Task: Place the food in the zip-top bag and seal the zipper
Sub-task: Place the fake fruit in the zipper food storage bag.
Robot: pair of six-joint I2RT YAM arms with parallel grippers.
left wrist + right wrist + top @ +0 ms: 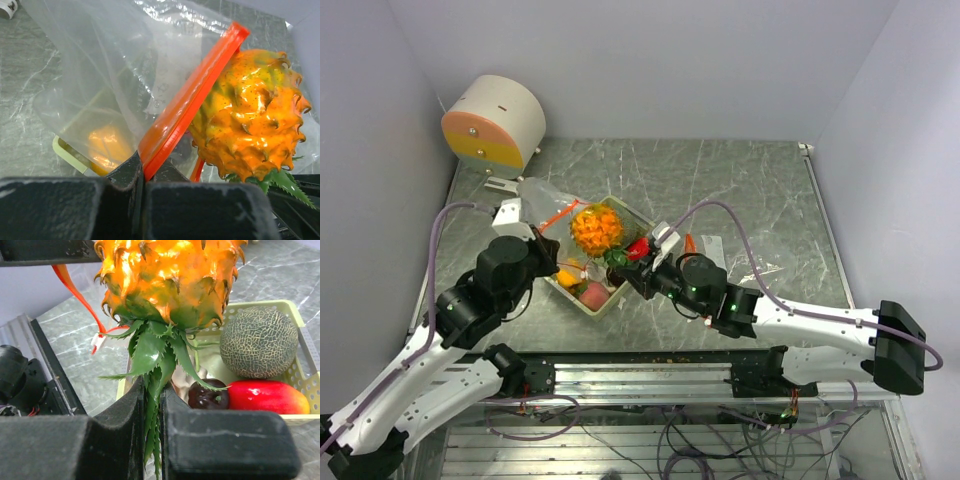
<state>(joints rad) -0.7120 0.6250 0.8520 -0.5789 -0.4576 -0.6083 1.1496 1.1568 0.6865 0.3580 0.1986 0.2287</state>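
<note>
My right gripper (152, 405) is shut on the green leaves (155, 365) of the orange pineapple-like fruit (597, 228) and holds it above the pale green basket (620, 292). My left gripper (142, 172) is shut on the orange zipper strip (192, 92) of the clear zip-top bag (545, 200), right beside the fruit (250, 115). In the right wrist view the netted melon (258, 342), the red mango (267, 396), a dark piece (207, 395) and white garlic (187, 377) lie in the basket (306, 385). A pink piece (592, 295) and an orange piece (567, 272) also lie in it.
A round cream and orange device (495, 122) stands at the back left corner. White walls close the marble table (750, 190) on three sides. A metal rail (650, 375) runs along the near edge.
</note>
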